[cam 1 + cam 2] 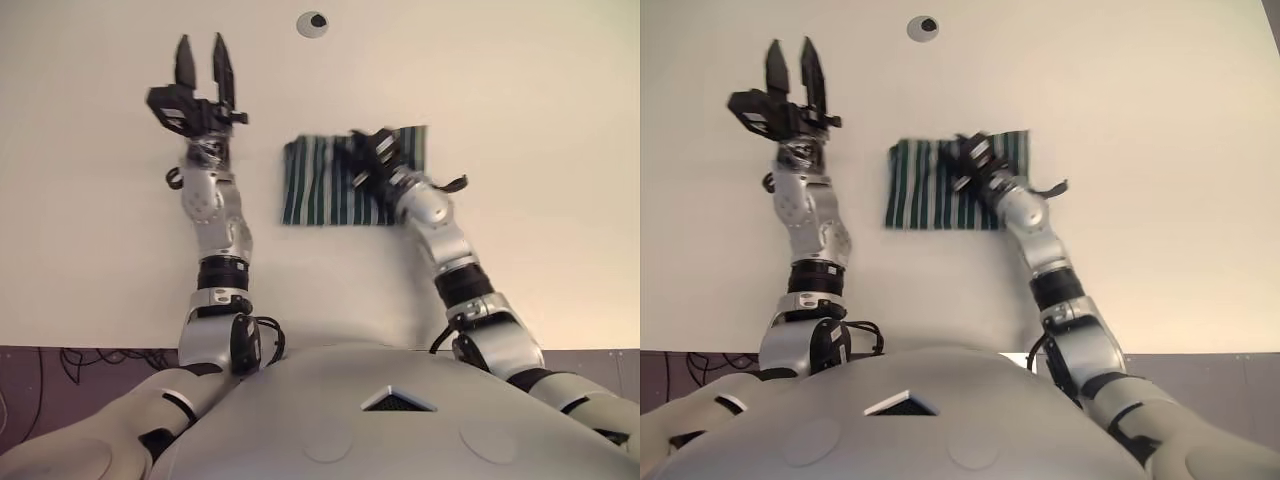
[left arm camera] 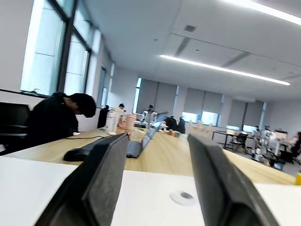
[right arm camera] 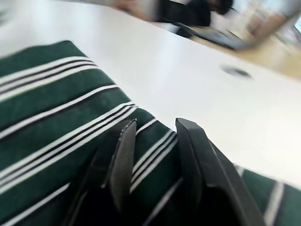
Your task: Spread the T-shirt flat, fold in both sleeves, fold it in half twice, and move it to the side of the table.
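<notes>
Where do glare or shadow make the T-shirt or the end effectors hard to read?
Left eye view: even light, no glare on the T-shirt or the table. Left wrist view: bright windows and ceiling lights leave the left end effector a dark silhouette. Right wrist view: the right end effector is dark against the striped cloth.

T-shirt (image 1: 315,185) dk green w/ white-black stripes — table (image 1: 540,120) cream, left pincer (image 1: 201,42) black.
</notes>
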### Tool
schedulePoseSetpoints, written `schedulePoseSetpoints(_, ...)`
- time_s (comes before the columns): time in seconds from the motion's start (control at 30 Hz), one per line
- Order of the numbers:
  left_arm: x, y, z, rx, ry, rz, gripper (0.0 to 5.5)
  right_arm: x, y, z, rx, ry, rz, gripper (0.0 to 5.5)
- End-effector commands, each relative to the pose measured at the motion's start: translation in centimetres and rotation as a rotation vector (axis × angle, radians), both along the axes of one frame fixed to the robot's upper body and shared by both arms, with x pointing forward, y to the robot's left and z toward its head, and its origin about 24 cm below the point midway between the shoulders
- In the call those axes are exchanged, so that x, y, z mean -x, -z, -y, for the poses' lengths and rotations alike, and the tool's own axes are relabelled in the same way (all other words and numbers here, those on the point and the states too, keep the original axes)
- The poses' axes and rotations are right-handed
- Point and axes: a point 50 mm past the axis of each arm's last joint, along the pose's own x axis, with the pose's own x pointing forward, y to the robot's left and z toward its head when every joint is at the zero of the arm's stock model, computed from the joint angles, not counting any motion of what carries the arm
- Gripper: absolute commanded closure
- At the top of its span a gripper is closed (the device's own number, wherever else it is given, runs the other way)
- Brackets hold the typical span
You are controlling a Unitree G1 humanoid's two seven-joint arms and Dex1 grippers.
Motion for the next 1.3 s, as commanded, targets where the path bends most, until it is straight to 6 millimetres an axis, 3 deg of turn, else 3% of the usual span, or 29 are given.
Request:
schedulePoseSetpoints(0.03, 0.5, 1.6, -0.9, 0.100, -0.140, -0.057, 3.23, 1.2, 3.3, 9.4, -0.097, 0.600, -0.167, 4.00)
schedulePoseSetpoints(0.1, 0.4, 1.4, -1.7, 0.156, -0.229, -0.046, 3.23, 1.1, 2.2, 10.2, -0.063, 0.706, -0.034, 4.00)
schedulePoseSetpoints(0.27, 0.0, 0.9, -1.9, 0.085, -0.271, 0.008, 3.23, 0.7, -3.6, 7.7, 0.161, 0.757, 0.570, 4.00)
schedulePoseSetpoints(0.33, 0.5, 0.7, -1.8, 0.021, -0.262, 0.064, 3.23, 1.9, -5.7, 5.2, 0.214, 0.632, 0.846, 4.00)
schedulePoseSetpoints(0.47, 1.7, 1.9, -1.2, 0.004, -0.183, 0.085, 3.23, 4.2, -5.7, 0.9, 0.258, 0.359, 1.070, 4.00)
schedulePoseSetpoints(0.57, 1.6, 2.4, -1.0, -0.109, -0.163, 0.069, 3.23, 4.1, -3.7, 0.2, 0.309, 0.278, 1.058, 4.00)
schedulePoseSetpoints(0.73, 0.2, 3.0, -0.4, -0.109, -0.167, -0.022, 3.23, 2.7, -2.5, 1.5, 0.336, 0.319, 1.006, 4.00)
schedulePoseSetpoints(0.97, -1.7, 2.9, 0.5, -0.258, -0.270, -0.098, 3.23, 2.1, -2.0, 1.5, 0.369, 0.336, 1.008, 4.00)
schedulePoseSetpoints(1.13, -1.8, 2.0, 0.3, -0.311, -0.458, -0.019, 3.23, 2.2, -2.2, 0.9, 0.341, 0.331, 1.042, 4.00)
schedulePoseSetpoints(1.3, -2.2, 1.7, 1.8, -0.389, -0.372, 0.020, 3.23, 1.9, -2.3, 1.2, 0.338, 0.348, 1.030, 4.00)
